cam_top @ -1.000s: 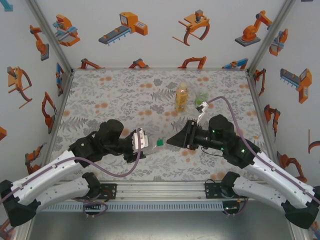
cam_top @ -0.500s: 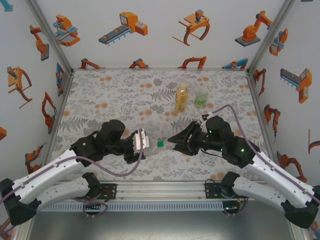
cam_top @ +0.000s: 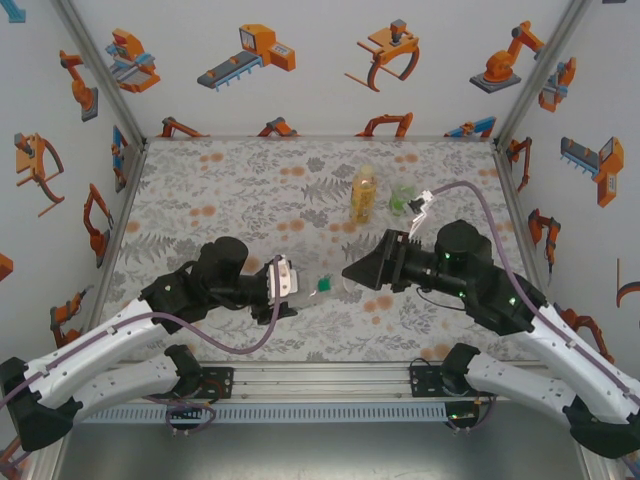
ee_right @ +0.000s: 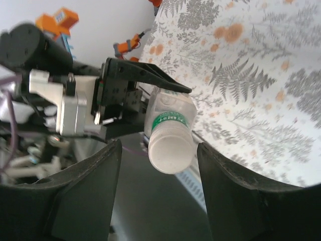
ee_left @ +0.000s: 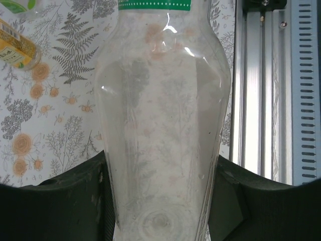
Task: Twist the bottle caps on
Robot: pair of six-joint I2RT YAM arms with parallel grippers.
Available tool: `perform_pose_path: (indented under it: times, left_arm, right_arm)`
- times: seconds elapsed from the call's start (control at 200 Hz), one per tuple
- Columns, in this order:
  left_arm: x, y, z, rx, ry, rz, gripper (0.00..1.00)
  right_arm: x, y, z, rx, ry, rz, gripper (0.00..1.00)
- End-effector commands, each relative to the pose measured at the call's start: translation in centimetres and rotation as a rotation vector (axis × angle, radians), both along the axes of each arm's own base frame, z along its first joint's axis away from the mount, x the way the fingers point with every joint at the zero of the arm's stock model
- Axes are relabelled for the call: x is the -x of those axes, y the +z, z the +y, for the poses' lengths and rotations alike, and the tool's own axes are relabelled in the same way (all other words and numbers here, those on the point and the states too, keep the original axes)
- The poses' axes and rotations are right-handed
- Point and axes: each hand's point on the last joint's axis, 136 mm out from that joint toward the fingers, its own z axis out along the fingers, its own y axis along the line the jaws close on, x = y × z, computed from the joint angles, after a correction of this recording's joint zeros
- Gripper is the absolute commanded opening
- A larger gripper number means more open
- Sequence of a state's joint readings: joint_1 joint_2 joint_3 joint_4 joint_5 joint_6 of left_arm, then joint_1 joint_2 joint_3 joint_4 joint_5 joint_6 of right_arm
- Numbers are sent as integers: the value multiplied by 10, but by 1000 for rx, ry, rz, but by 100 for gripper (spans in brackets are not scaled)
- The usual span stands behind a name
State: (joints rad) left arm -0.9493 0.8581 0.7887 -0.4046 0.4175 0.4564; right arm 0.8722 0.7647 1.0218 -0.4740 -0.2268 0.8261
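Two arms meet above the near middle of the patterned table [cam_top: 220, 190]. On the left, the left gripper [cam_top: 281, 279] is clamped around the body of the clear bottle [ee_left: 160, 125], holding it off the table and lying level. The bottle's long axis runs left to right and its neck points at the other arm. Past a green band [ee_right: 169, 120] on the neck sits the white cap [ee_right: 170, 153], on the bottle's mouth; whether it is fully tightened cannot be told.

To the right, the right gripper [cam_top: 348, 274] faces the cap head-on. Its fingers [ee_right: 85, 201] are spread, one either side of the cap, with a gap showing on both sides and nothing held. The right arm is plainly the nearer one to the cap, so the coming move looks to be a close on the cap and a twist about the bottle's axis, while the left holds the body firm.

Farther back and to the right, the amber bottle [cam_top: 364, 193] and the greenish bottle [cam_top: 403, 197] stand upright just beside each other, well apart from both grippers.
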Motion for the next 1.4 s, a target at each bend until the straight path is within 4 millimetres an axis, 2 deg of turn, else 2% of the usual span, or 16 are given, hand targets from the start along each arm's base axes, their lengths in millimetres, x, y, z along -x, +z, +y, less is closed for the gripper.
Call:
perform_pose_path:
  times: [0.0, 0.1, 0.285, 0.36, 0.561, 0.826, 1.152, 1.397]
  left_arm:
    - [8, 14, -4, 53, -41, 18, 1]
    - [14, 16, -3, 62, -61, 29, 1]
    - [20, 16, 0, 66, -78, 45, 1]
    - [22, 16, 1, 66, -81, 52, 2]
    - [26, 16, 1, 68, -96, 73, 2]
    - [29, 18, 2, 72, -105, 84, 2]
    - [29, 17, 2, 68, -104, 82, 2]
    - [29, 17, 2, 67, -104, 78, 2]
  right_arm:
    - [17, 28, 4, 46, 173, -362, 58]
    - [34, 35, 9, 84, 314, -545, 58]
    - [65, 25, 15, 194, 608, -823, 57]
    - [71, 21, 17, 225, 697, -914, 56]
    - [85, 27, 24, 197, 845, -1111, 56]
    - [81, 20, 35, 185, 884, -1100, 52]
    - [82, 16, 33, 181, 880, -1105, 45]
    - [78, 10, 35, 187, 862, -1070, 45]
